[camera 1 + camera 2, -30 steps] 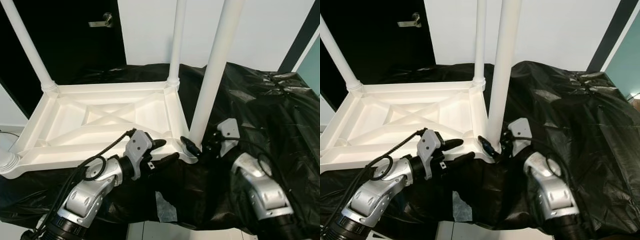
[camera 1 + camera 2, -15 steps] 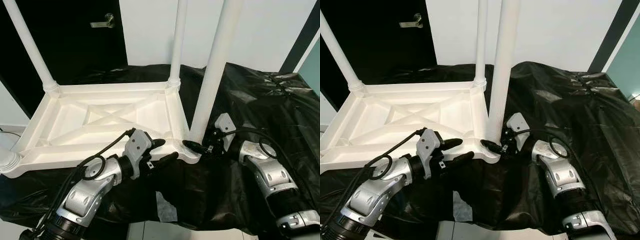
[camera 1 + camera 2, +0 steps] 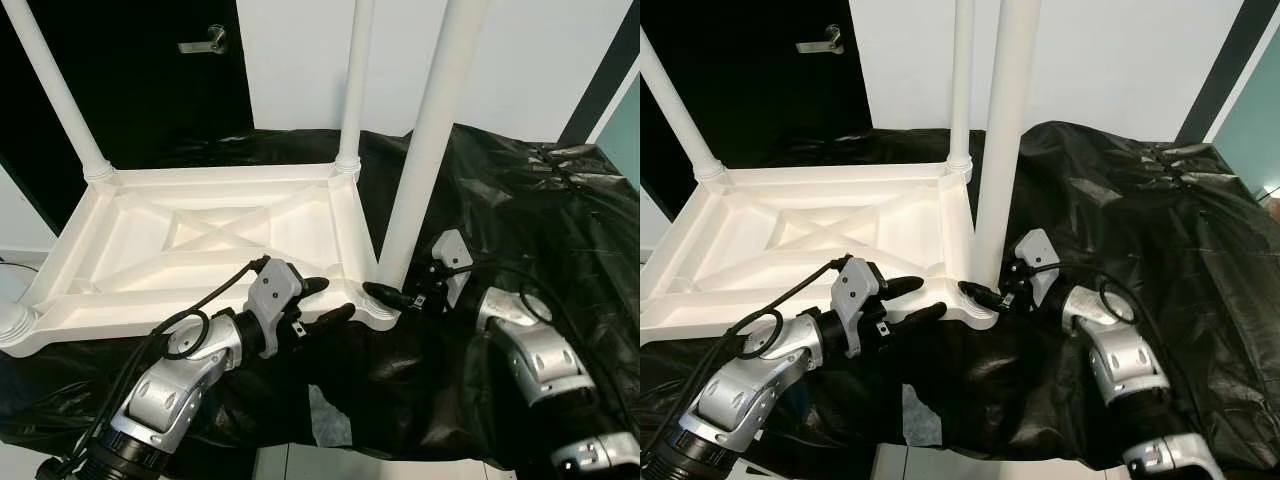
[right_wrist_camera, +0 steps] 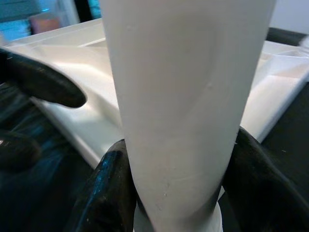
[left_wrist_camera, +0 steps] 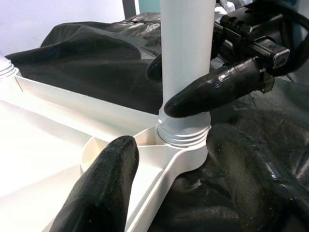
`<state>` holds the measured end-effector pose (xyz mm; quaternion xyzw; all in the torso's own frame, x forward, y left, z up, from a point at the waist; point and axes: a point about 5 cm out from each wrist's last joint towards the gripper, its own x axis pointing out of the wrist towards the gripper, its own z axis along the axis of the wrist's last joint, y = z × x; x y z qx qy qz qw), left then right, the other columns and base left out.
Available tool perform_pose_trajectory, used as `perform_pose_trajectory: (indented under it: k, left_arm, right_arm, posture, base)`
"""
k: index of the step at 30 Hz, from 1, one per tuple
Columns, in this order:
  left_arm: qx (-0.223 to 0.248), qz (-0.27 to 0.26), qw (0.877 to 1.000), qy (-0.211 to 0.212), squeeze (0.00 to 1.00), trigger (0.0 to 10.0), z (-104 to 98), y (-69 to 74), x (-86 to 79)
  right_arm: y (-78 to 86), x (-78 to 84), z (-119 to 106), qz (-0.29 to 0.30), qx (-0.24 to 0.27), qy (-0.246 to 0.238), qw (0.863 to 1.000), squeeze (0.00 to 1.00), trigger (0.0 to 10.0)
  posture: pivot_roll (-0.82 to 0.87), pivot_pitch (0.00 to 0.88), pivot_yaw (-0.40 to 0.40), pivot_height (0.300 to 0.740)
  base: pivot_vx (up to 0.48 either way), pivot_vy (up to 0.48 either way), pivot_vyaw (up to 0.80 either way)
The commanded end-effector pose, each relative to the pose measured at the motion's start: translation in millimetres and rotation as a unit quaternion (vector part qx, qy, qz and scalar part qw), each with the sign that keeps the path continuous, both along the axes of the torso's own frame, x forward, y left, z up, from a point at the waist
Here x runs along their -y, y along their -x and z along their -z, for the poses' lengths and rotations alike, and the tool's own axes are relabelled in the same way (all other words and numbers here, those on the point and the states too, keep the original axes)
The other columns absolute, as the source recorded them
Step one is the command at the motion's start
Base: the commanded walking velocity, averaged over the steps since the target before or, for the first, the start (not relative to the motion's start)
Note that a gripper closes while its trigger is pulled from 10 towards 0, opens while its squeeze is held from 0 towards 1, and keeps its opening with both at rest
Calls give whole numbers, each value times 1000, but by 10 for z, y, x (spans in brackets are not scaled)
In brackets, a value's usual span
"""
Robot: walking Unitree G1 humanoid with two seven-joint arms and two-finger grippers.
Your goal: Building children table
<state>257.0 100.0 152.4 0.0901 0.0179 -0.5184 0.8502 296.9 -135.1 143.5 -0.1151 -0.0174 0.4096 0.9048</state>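
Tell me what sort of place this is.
Probably an indoor room used as an assembly spot: a dark door with a metal lever handle, plain white walls, and an upturned white plastic table lying on crinkled black plastic sheeting.

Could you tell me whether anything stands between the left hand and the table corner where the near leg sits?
Nothing visible does. The left hand is open at the near rim of the tabletop, with both tabletop and black sheet below it. The right hand is already clamped on the leg just above its socket.
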Motion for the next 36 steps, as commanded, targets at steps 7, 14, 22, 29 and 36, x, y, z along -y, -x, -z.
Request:
perform_pose_trajectory:
  k: [7,14,22,29,36]
  left_arm:
    - [-8,50,999,-4,0,10000,-2,68,43]
    - [-10,56,998,-4,0,10000,-1,77,46]
    - [-10,57,998,-3,0,10000,-1,70,53]
    - [-7,52,999,-1,0,10000,-18,49,60]
    - [-11,47,999,0,0,10000,0,68,49]
  right_arm:
    - [92,-152,123,211,-15,-34,977,0,10000]
    - [213,-220,199,344,-35,-58,937,0,10000]
    - [251,-272,165,373,-36,-61,925,0,10000]
    - [242,-284,123,366,-27,-61,928,1000,10000]
    - [261,-84,-3,313,1,-91,945,1000,10000]
  posture:
    - [20,0,-18,740]
    - [19,0,-16,740]
    - [11,0,-15,740]
    - [14,0,-17,740]
    - [13,0,-24,740]
  base:
    - [0,0,0]
    - [0,0,0]
    - [0,0,0]
    - [0,0,0]
    - [0,0,0]
